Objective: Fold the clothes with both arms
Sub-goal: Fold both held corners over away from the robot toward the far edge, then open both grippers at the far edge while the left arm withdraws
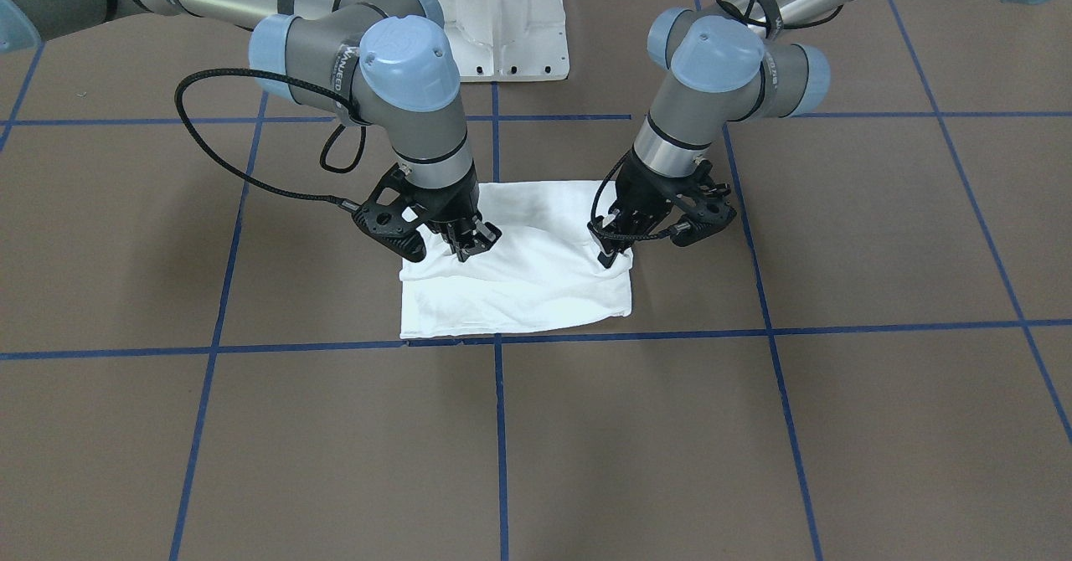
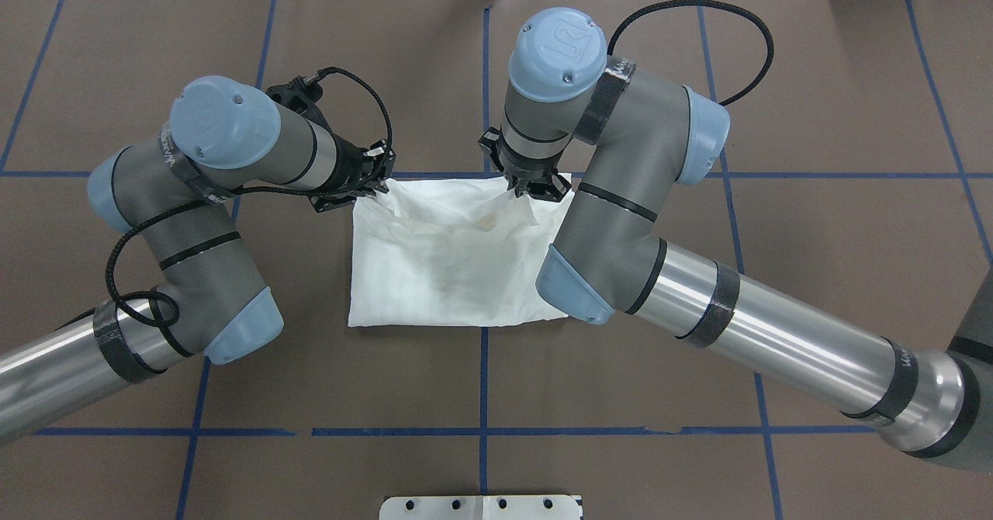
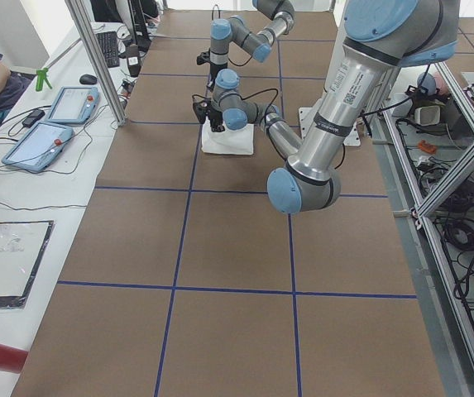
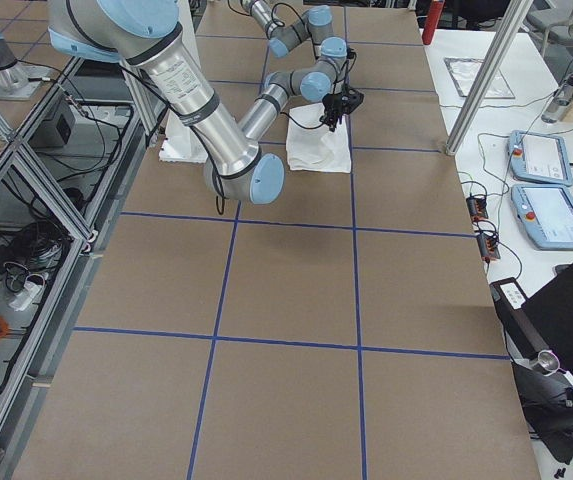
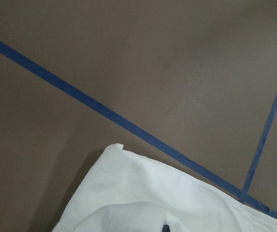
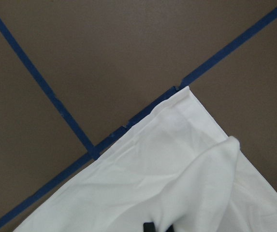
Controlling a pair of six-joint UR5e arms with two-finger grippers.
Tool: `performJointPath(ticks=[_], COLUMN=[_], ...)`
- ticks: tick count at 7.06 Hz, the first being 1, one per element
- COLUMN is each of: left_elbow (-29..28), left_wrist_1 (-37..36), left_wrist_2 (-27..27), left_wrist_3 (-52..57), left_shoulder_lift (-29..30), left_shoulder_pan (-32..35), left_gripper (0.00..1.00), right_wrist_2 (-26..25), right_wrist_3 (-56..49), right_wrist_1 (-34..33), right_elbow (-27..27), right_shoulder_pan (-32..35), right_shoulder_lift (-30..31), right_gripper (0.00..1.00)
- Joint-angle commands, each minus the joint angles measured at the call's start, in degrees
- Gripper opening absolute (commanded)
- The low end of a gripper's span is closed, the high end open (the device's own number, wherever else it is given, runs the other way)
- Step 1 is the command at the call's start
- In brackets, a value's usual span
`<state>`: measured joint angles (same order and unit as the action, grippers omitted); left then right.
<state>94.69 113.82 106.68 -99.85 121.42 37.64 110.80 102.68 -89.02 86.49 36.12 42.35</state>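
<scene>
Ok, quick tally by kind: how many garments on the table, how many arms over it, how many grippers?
T-shirt, white: 1
Arms: 2 (left arm, right arm)
Grippers: 2 (left gripper, right gripper), both pinching the cloth
Total: 5

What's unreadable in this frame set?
- Left gripper, open or shut, except in the front view: its own body hides the tips overhead, and its wrist view's bottom edge crops them.
- Right gripper: same, except in the front view.
- T-shirt collar and sleeves: folded out of sight in every view.
- Side views: both grippers and the shirt are too small.
</scene>
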Motion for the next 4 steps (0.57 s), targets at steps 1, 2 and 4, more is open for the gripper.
performJointPath(ticks=[1,2,4], left_elbow=[-0.1,-1.7,-3.5], left_wrist_1=[-0.3,-0.6,-0.9], left_wrist_2=[0.0,2.1,6.6], left_wrist_3=[-0.3,0.2,5.3], left_shoulder_lift=[0.2,0.1,0.0], left_shoulder_pan=[2.3,5.0,9.5], left_gripper=[0.99,0.99,0.99], right_wrist_2=[1.2,5.4,5.6], right_wrist_3=[0.0,-0.4,-1.1], right_wrist_1=[5.1,8.6,11.4], right_elbow=[-1.9,-1.9,-1.2], right_shoulder_pan=[0.8,3.1,3.7], right_shoulder_lift=[0.4,1.9,2.8], right_gripper=[1.00,1.00,1.00])
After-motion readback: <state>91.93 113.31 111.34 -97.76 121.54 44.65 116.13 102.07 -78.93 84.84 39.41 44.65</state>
